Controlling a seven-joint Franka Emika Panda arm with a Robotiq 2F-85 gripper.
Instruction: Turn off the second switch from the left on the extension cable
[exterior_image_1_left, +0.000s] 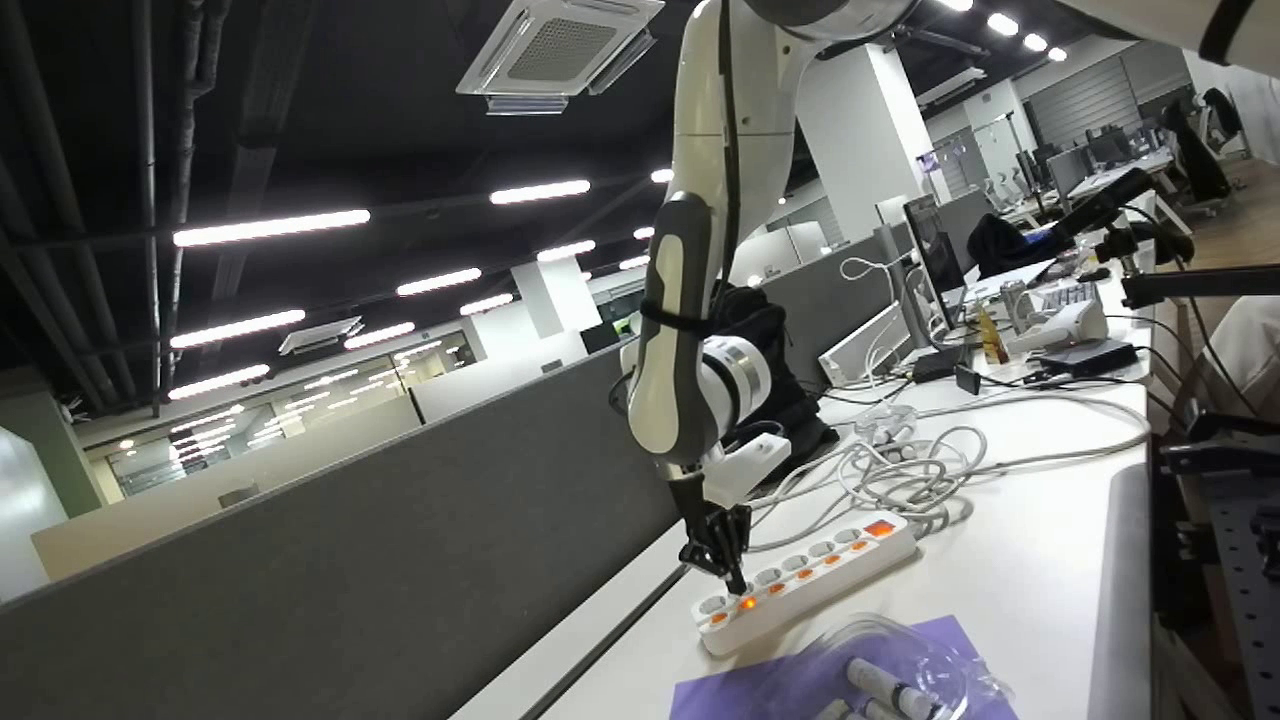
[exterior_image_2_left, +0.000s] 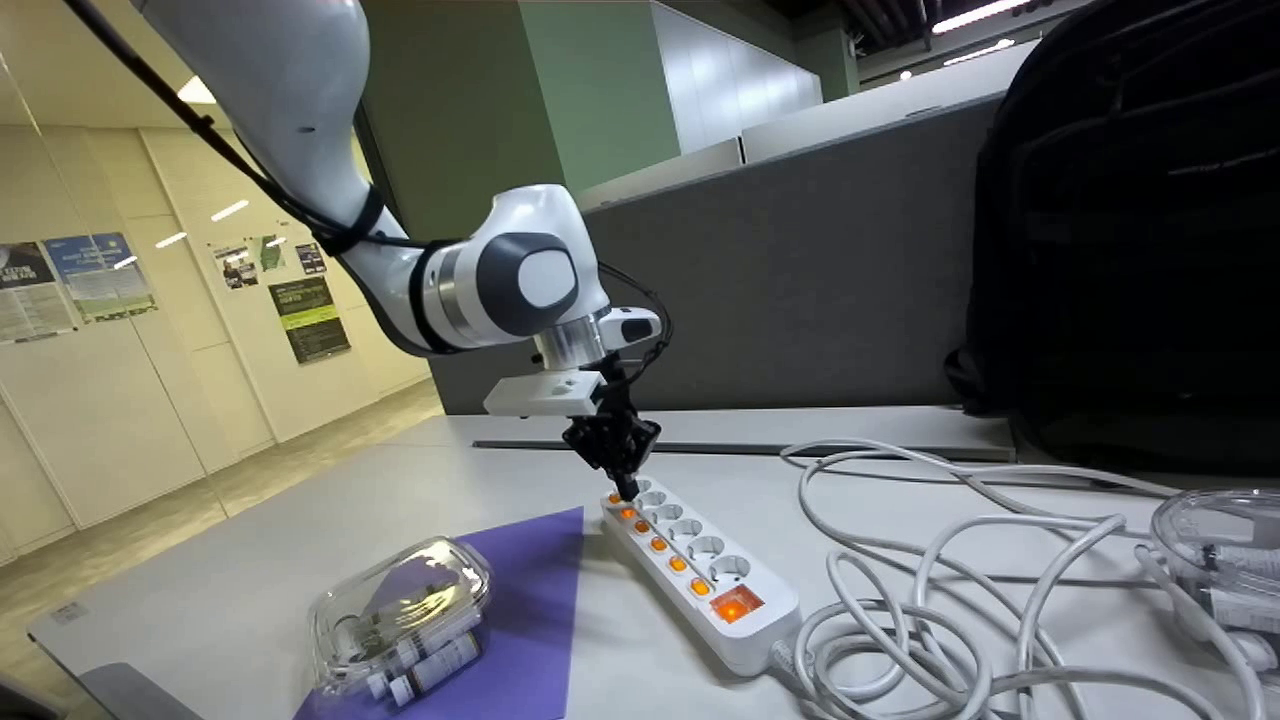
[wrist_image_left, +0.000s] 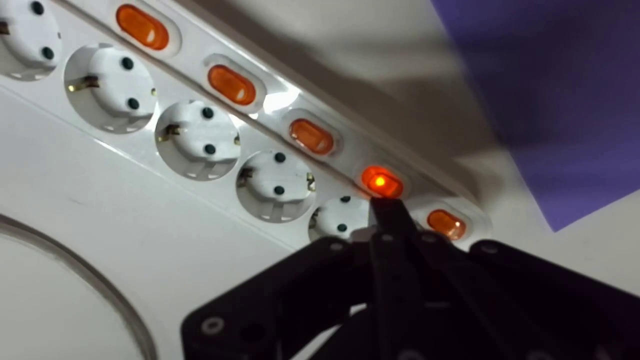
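The extension cable, a long white power strip (exterior_image_1_left: 812, 604), lies on the white table; it also shows in an exterior view (exterior_image_2_left: 692, 567) and the wrist view (wrist_image_left: 272, 128). Its second small switch from the left (exterior_image_1_left: 748, 603) glows bright orange; it also shows in the wrist view (wrist_image_left: 381, 181). The other small switches in the wrist view look unlit. My gripper (exterior_image_1_left: 738, 588) is shut and empty, pointing down at the strip. In the wrist view its fingertips (wrist_image_left: 387, 202) overlap the lit switch's lower edge and hide part of the end socket. I cannot tell whether they touch.
A purple sheet (exterior_image_2_left: 540, 600) lies beside the strip, with a clear plastic box (exterior_image_2_left: 400, 610) of small bottles on it. Loose white cables (exterior_image_1_left: 910, 480) tangle at the strip's cord end. A grey partition (exterior_image_1_left: 400, 560) and a black backpack (exterior_image_2_left: 1120, 250) stand behind.
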